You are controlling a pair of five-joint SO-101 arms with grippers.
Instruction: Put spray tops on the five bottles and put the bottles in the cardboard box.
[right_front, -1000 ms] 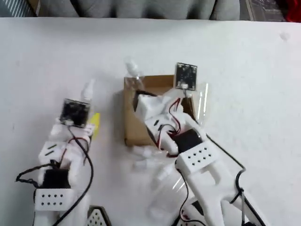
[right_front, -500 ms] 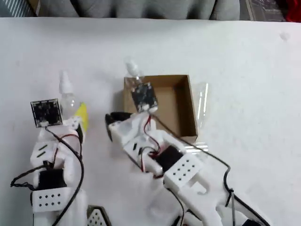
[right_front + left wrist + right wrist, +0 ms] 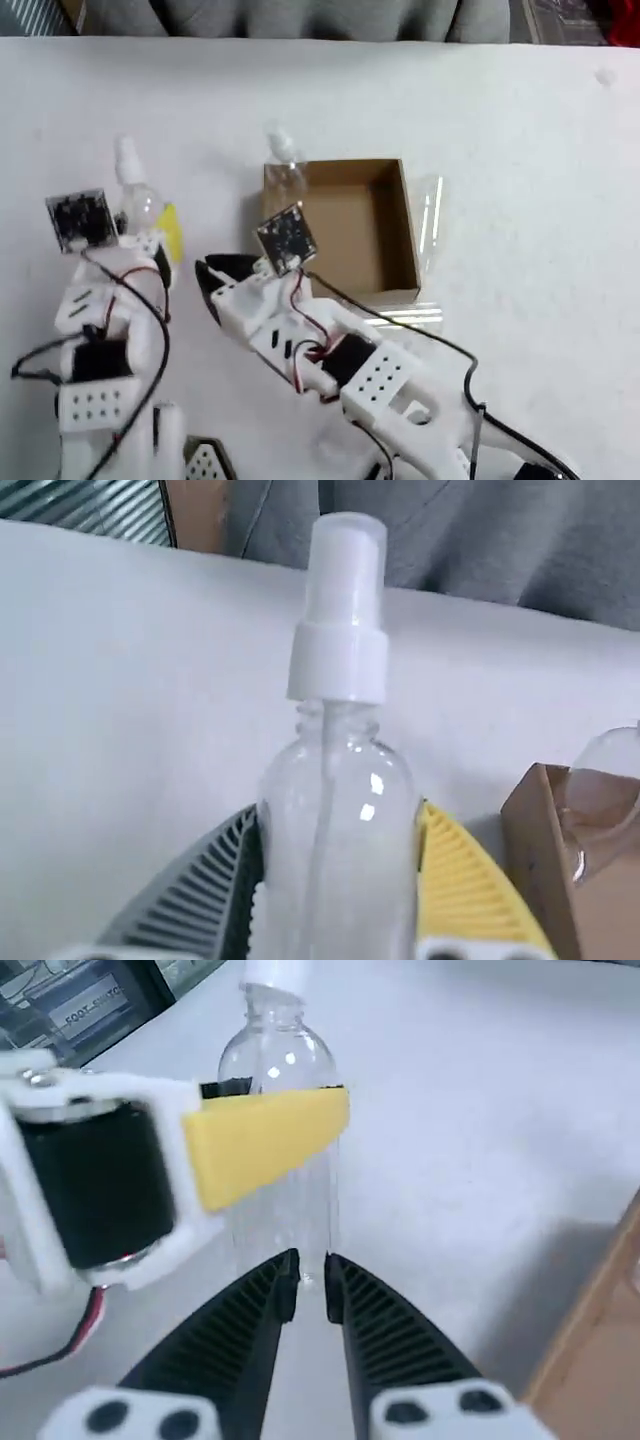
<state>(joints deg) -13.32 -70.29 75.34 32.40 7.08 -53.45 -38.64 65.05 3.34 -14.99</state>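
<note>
My left gripper is shut on an upright clear bottle with a white spray top sitting on its neck. It stands at the left of the table, well to the left of the cardboard box. My right gripper points at that bottle from the box side. Its black fingers are shut with a thin gap and nothing between them, and the tips sit just short of the glass, below the left gripper's yellow finger.
A capped bottle stands at the box's far left corner. Clear bottles lie beside the box's right wall and along its near wall. The box's corner is well to the right of the held bottle.
My right gripper has swung out of the box to the left, toward the held bottle. My left gripper has carried the bottle further left and away.
</note>
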